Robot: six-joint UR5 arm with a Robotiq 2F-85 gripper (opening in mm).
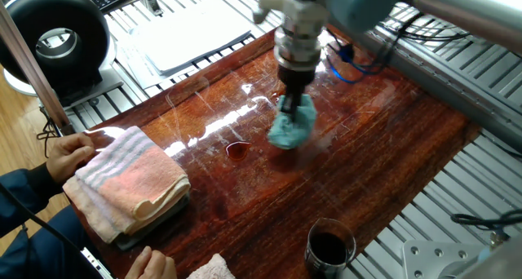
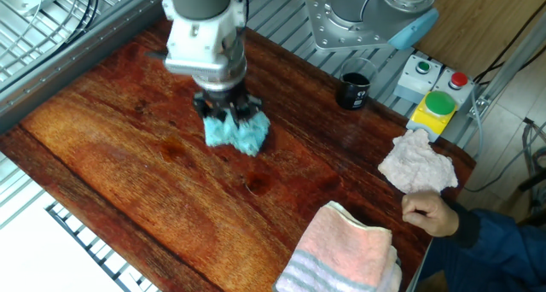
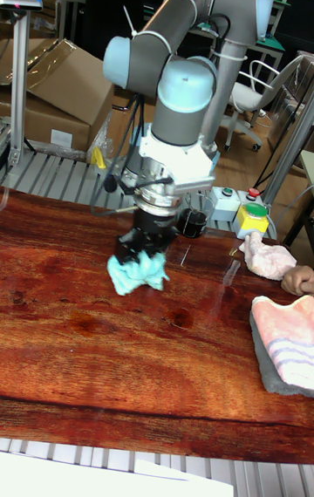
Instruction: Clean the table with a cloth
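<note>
— Where's the cloth (image 1: 291,124)?
— Bunched above the bench (image 1: 391,157), held up in the pincer (image 1: 290,108), toward the far side in one fixed view.
— And the pincer?
— Closed on the cloth, pointing straight down.
— Anything nearby?
— A small dark wet spot (image 1: 236,150) sits just left of the cloth. A striped towel (image 1: 126,181) lies at the near left, well apart, with a hand (image 1: 69,154) beside it.

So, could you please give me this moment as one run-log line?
phase: moving cloth | gripper: shut on cloth | cloth: held above table | spill spot: not yet reached
</note>
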